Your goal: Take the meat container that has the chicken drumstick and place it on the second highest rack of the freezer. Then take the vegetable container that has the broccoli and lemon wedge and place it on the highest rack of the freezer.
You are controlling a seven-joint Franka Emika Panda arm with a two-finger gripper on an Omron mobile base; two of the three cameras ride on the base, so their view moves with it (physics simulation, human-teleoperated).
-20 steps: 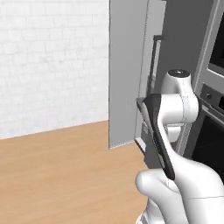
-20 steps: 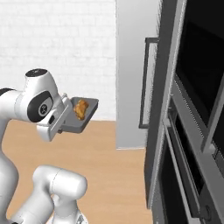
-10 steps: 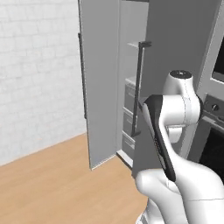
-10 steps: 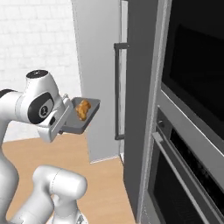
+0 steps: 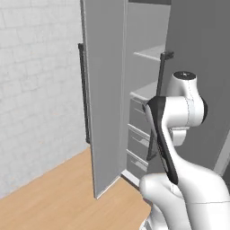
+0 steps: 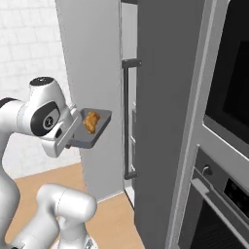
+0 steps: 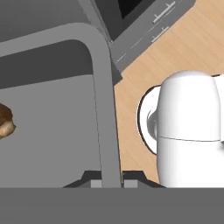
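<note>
My gripper point(image 6: 73, 136) is shut on the rim of the grey meat container point(image 6: 93, 130), holding it level in front of the arm. The orange-brown chicken drumstick point(image 6: 91, 121) lies in it. In the hand view the container's rim point(image 7: 103, 109) runs between my fingertips point(image 7: 111, 180), and the drumstick point(image 7: 5, 120) shows at the left edge. The freezer point(image 5: 146, 117) stands ahead with its door point(image 5: 105, 90) swung open. Inside are the highest rack point(image 5: 150, 52), the second rack point(image 5: 144, 91) and grey drawers point(image 5: 139, 139). The vegetable container is out of view.
A dark bar handle point(image 5: 83, 92) runs down the open door and another point(image 6: 127, 116) down the neighbouring grey panel. A built-in oven point(image 6: 221, 160) stands on the right. A white brick wall point(image 5: 36, 90) is at the left, with wooden floor point(image 5: 54, 197) below.
The whole picture has shifted, so the base has moved: the open freezer is now closer and its shelves and drawers show. The container stays in the same grip.
</note>
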